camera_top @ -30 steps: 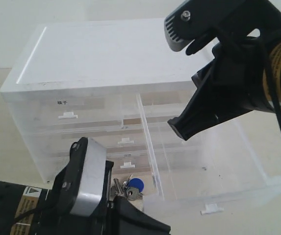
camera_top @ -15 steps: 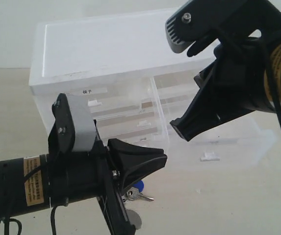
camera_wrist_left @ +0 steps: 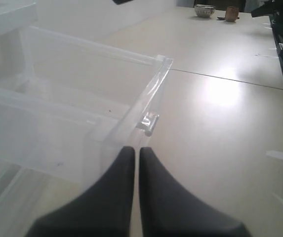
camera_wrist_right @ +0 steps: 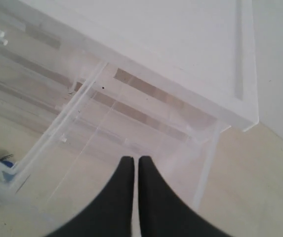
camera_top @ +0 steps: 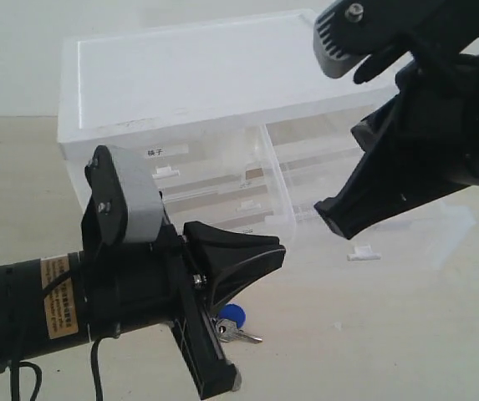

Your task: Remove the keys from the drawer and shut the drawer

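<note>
Keys [camera_top: 232, 322], blue-capped: on table [camera_top: 389, 334], near. Drawer [camera_top: 279, 188]: pulled out. Neighbouring drawer's label [camera_top: 155, 153]: 筷子 (chopsticks). Left gripper [camera_wrist_left: 137, 148], right gripper [camera_wrist_right: 133, 158]: jaws together, empty.

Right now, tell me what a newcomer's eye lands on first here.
The left gripper looms low on the left, the right gripper high on the right, both shut. Between them the drawer stands pulled out of the clear cabinet, and the keys lie on the table near the left gripper.
</note>
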